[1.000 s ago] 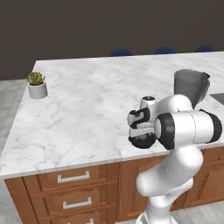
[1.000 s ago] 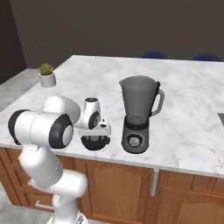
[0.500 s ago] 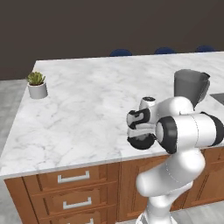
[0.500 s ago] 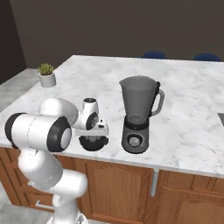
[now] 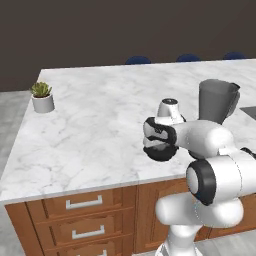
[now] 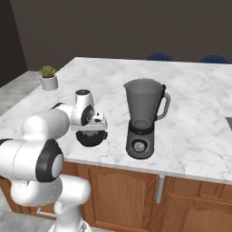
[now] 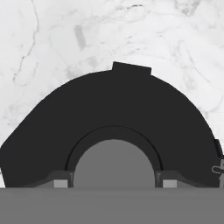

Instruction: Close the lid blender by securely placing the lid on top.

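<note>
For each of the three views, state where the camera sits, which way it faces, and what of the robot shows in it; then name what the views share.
Left base view: behind-left of the arm, facing forward and down across the marble counter; arm at lower right.
Right base view: behind-right, same facing; arm at lower left, beside the grey-jarred blender.
Hand view: on the hand, looking down onto the flat black lid; finger tips at bottom.
Shared: both base views show the small potted plant, blender and lid.

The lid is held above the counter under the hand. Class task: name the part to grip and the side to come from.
Grip the raised grey centre cap of the lid, coming straight down from above. The lid is held above the marble counter; its thin rim gives little hold, while the pincer fingers already flank the cap.
</note>
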